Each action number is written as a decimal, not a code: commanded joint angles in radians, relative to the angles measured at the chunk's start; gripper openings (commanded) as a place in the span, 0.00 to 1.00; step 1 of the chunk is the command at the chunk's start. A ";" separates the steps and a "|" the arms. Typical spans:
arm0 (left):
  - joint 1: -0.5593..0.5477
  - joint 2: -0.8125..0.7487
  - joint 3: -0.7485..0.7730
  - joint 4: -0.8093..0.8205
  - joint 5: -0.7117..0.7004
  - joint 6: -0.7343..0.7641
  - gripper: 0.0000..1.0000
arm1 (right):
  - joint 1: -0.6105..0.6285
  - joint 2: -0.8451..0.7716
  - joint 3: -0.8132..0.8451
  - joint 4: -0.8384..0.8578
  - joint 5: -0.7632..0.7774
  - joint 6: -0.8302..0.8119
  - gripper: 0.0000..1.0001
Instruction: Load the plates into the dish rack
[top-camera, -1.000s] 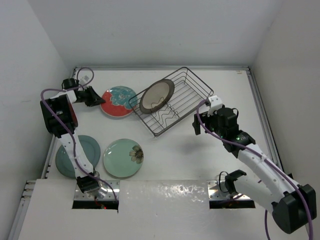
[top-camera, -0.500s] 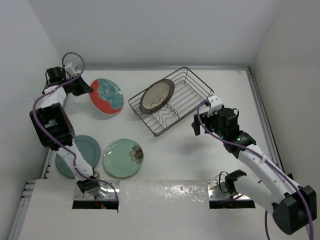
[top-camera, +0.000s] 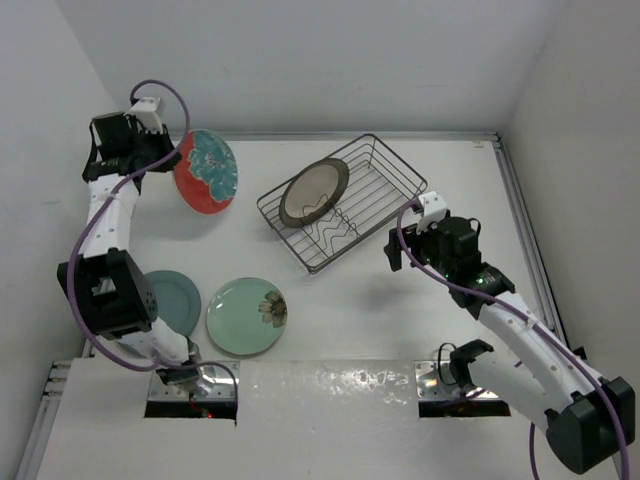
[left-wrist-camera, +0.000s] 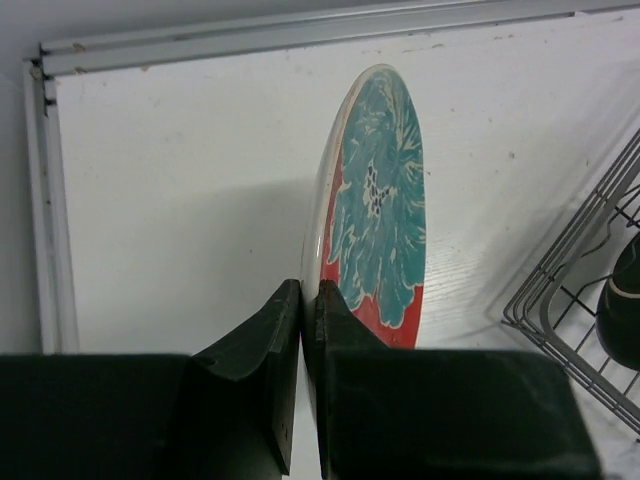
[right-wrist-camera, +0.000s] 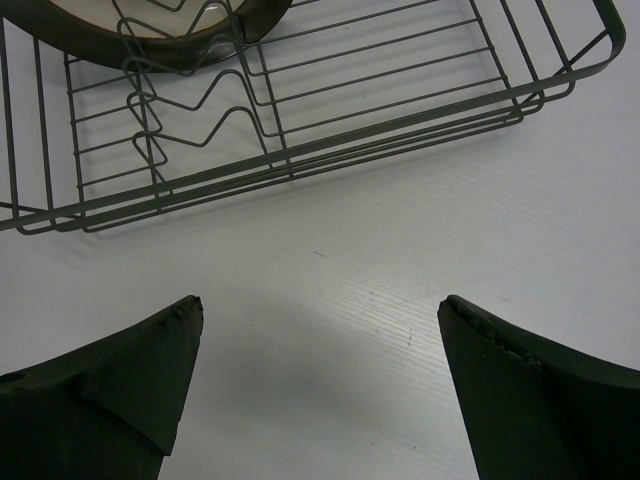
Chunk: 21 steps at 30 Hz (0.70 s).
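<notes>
- Red-and-teal plate (left-wrist-camera: 375, 210) hung on edge, rim pinched by left gripper (left-wrist-camera: 307, 292); right gripper (right-wrist-camera: 320, 312) gaped empty.
- Judged: hold it upright, align with a free dish rack (right-wrist-camera: 300, 148) slot.

Cream plate (right-wrist-camera: 165, 45) mostly beyond top edge

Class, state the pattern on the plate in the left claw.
Teal flower on red round plate, clearest in left wrist view.
</notes>
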 joint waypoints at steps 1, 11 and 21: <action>-0.064 -0.160 0.068 0.143 -0.064 0.036 0.00 | 0.006 -0.012 0.026 0.020 -0.010 -0.003 0.99; -0.174 -0.301 0.270 0.083 -0.085 0.052 0.00 | 0.006 -0.001 0.012 0.029 -0.010 -0.007 0.99; -0.439 -0.306 0.342 0.050 -0.089 0.063 0.00 | 0.006 0.029 0.001 0.060 -0.011 0.010 0.99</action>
